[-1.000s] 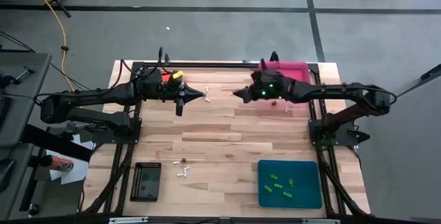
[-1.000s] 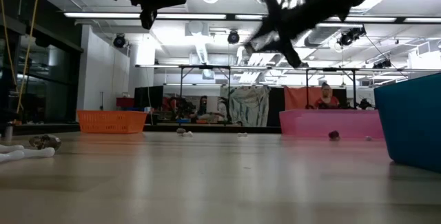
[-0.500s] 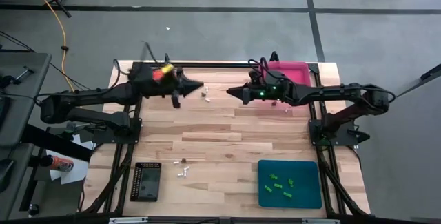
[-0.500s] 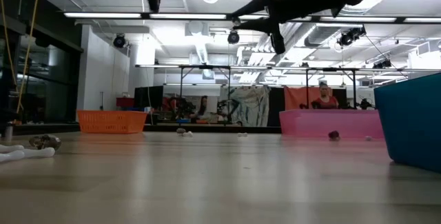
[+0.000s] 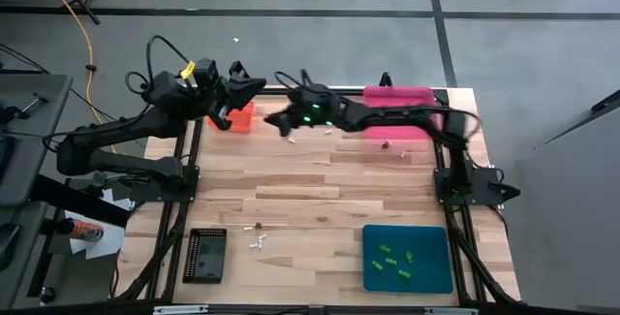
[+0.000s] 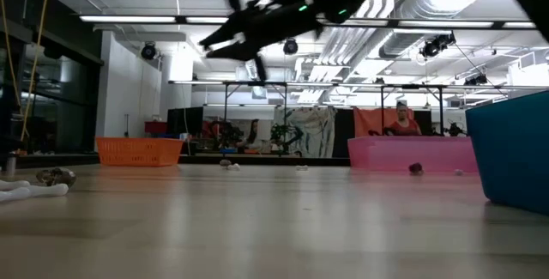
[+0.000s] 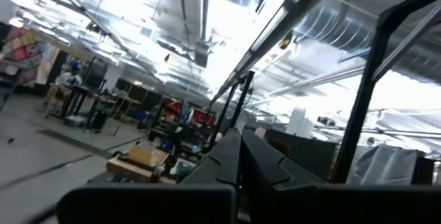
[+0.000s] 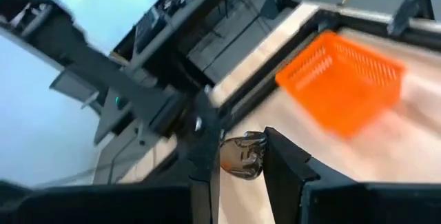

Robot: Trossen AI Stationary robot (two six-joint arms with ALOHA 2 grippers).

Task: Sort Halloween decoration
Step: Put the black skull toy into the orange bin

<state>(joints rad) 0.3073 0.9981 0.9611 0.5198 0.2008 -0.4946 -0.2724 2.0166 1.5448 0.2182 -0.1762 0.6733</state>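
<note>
Carrying a small dark brown, shiny trinket [image 8: 242, 156] pinched between its two dark fingers, the right gripper [image 5: 274, 121] reaches across the far side of the wooden table [image 5: 320, 208] toward the orange mesh plastic tray [image 5: 238, 116]. In the right wrist view the trinket sits clamped in a narrow gap between the jaws, with the orange tray ahead of the fingertips and somewhat off to one side. The left gripper [image 5: 254, 85], fully closed and holding nothing, is raised beyond the orange tray and pointing up into the room.

This looks like the delivery step for one decoration: the piece is gripped and in transit, not yet over its tray. Next, the gripper would need to come squarely above the orange tray's opening, then part its jaws to drop the piece inside.

Other decorations lie elsewhere: green pieces [image 5: 392, 260] in the teal rectangular tray [image 5: 436, 278], well behind the jaws, and small white ones [image 5: 259, 241] loose on the wood.
</note>
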